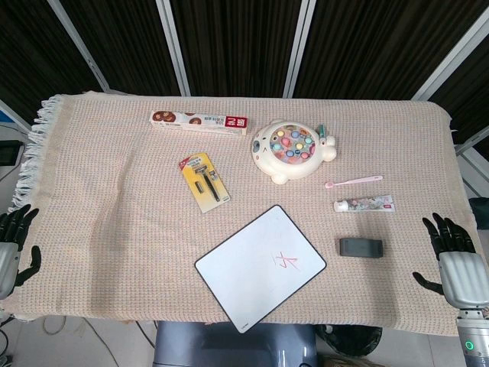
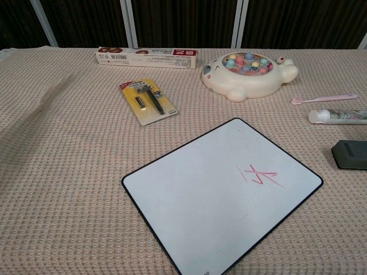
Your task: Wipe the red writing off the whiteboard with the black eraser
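A black-edged whiteboard (image 1: 252, 264) (image 2: 206, 195) lies tilted near the table's front edge, with red writing (image 1: 286, 262) (image 2: 260, 175) on its right part. The black eraser (image 1: 361, 247) (image 2: 350, 154) lies flat on the cloth just right of the board, apart from it. My left hand (image 1: 14, 245) hovers at the table's left edge, fingers spread, holding nothing. At the right edge my right hand (image 1: 452, 256) is likewise spread and empty, a short way right of the eraser. Neither hand shows in the chest view.
A toothpaste tube (image 1: 364, 204) (image 2: 339, 116) and pink toothbrush (image 1: 353, 181) (image 2: 324, 99) lie beyond the eraser. Farther back are a fishing toy (image 1: 289, 148) (image 2: 248, 74), a carded razor (image 1: 204, 181) (image 2: 148, 101) and a long box (image 1: 200, 121) (image 2: 147, 57).
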You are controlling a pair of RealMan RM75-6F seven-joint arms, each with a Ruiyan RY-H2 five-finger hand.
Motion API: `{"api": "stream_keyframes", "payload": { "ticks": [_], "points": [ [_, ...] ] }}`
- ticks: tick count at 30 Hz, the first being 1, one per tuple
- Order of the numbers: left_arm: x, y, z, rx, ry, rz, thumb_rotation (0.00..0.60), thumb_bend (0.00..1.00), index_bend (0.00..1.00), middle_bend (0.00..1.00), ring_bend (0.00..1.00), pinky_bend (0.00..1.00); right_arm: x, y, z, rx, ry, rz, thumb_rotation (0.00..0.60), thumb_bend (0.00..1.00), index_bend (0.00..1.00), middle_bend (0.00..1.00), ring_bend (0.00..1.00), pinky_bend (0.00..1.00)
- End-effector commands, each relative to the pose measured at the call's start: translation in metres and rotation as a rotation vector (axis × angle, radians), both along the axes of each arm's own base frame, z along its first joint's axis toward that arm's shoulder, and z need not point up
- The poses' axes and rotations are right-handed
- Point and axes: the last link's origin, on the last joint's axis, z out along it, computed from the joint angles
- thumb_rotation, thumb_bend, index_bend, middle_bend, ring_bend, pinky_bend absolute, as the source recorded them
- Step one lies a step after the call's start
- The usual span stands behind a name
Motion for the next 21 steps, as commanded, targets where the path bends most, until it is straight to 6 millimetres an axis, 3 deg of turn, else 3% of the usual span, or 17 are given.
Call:
{"api": "stream_keyframes", "payload": {
  "ticks": [1, 21],
  "points": [
    [0.0000, -0.0002, 0.0001, 0.000, 0.000, 0.000, 0.600, 0.60, 0.05, 0.01, 0.03, 0.05, 0.0002, 0.0000, 0.0002, 0.000, -0.001, 0.002, 0.600, 0.06, 0.00, 0.00, 0.03, 0.12],
    [0.0017, 0.0002, -0.0017, -0.006, 0.001, -0.009, 0.600, 0.60, 0.05, 0.01, 0.03, 0.05, 0.0019, 0.0027, -0.0087, 0.091, -0.073, -0.025, 0.600, 0.06, 0.00, 0.00, 0.03, 0.12]
  ]
}}
